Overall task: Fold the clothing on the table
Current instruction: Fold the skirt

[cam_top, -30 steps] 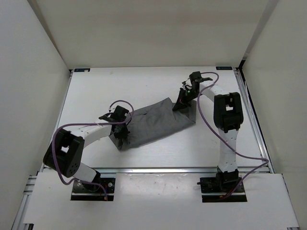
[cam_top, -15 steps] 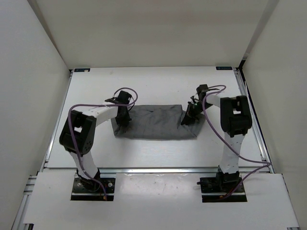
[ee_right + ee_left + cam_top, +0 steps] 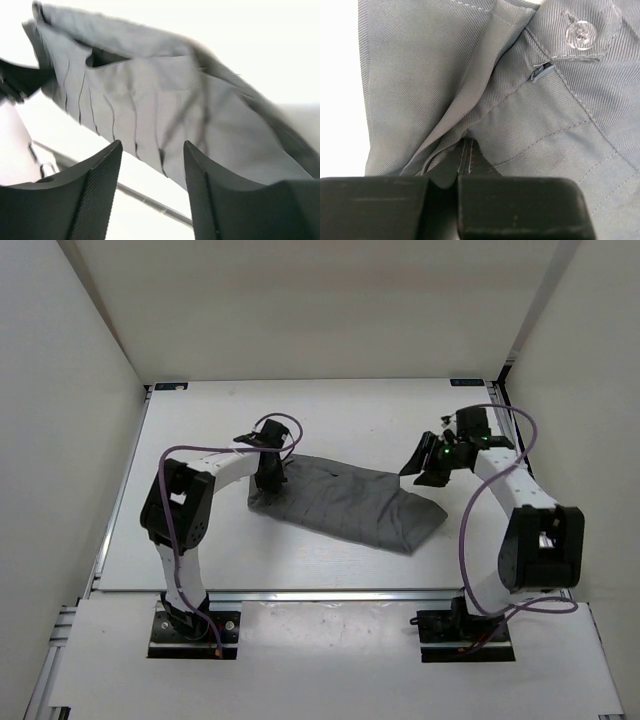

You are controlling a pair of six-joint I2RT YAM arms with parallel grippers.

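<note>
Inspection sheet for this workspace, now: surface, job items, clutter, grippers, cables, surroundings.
Surface: white table, bare around the garment.
Job's things: dark grey clothing lying slantwise mid-table, right end bunched; a clear button shows in the left wrist view.
Clutter: nothing seen.
Grippers: left gripper, jaws shut on the clothing's left end; right gripper, jaws open, holding nothing, near the right end.
Cables: purple cables loop along both arms, none on the clothing.
Surroundings: white walls on three sides; metal rail at the near edge.
</note>
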